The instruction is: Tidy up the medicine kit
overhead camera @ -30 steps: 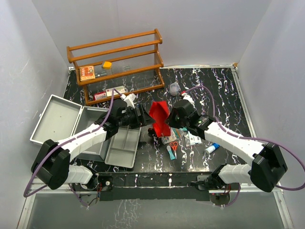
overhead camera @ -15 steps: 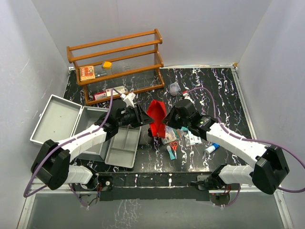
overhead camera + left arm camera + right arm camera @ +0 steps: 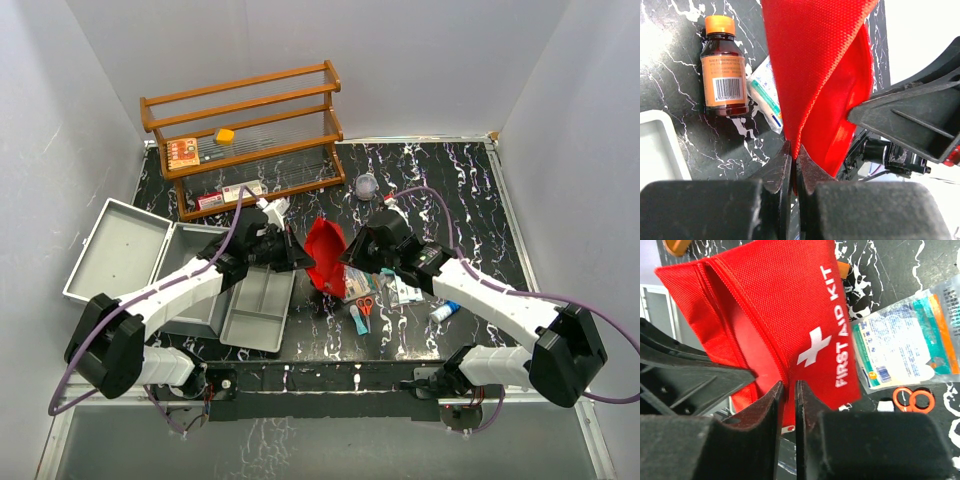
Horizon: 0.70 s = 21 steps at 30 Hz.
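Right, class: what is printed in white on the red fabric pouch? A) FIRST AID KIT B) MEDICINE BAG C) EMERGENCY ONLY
A: in the right wrist view the red fabric pouch bears a white cross beside the words FIRST AID KIT.

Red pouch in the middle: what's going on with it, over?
Left hand and right hand both shut on red pouch. Metal case open, tray beside it. Brown bottle, packets loose underneath.

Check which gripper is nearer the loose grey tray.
Left. The left gripper hangs just past the grey tray's far end, pinching the red pouch. The right gripper is on the pouch's other side, farther right of the tray.
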Each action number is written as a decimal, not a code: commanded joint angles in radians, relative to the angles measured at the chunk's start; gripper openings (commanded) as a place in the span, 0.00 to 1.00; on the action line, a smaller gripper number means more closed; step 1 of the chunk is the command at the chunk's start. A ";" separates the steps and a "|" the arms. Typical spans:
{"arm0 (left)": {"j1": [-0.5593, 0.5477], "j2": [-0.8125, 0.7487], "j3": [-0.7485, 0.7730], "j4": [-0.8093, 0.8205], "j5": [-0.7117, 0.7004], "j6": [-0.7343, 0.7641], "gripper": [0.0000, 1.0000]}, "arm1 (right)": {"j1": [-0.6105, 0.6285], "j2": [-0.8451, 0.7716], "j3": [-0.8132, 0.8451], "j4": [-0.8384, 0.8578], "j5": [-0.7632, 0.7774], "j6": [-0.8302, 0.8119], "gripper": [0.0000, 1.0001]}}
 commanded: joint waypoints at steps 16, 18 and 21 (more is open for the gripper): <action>-0.005 -0.043 0.217 -0.421 0.002 0.168 0.00 | 0.001 -0.148 -0.105 0.103 0.014 -0.187 0.63; -0.005 -0.043 0.197 -0.378 0.030 0.150 0.00 | 0.001 -0.193 -0.148 0.103 0.077 -0.191 0.69; -0.005 -0.033 0.192 -0.369 0.016 0.144 0.00 | 0.001 -0.217 -0.171 0.069 0.135 -0.217 0.70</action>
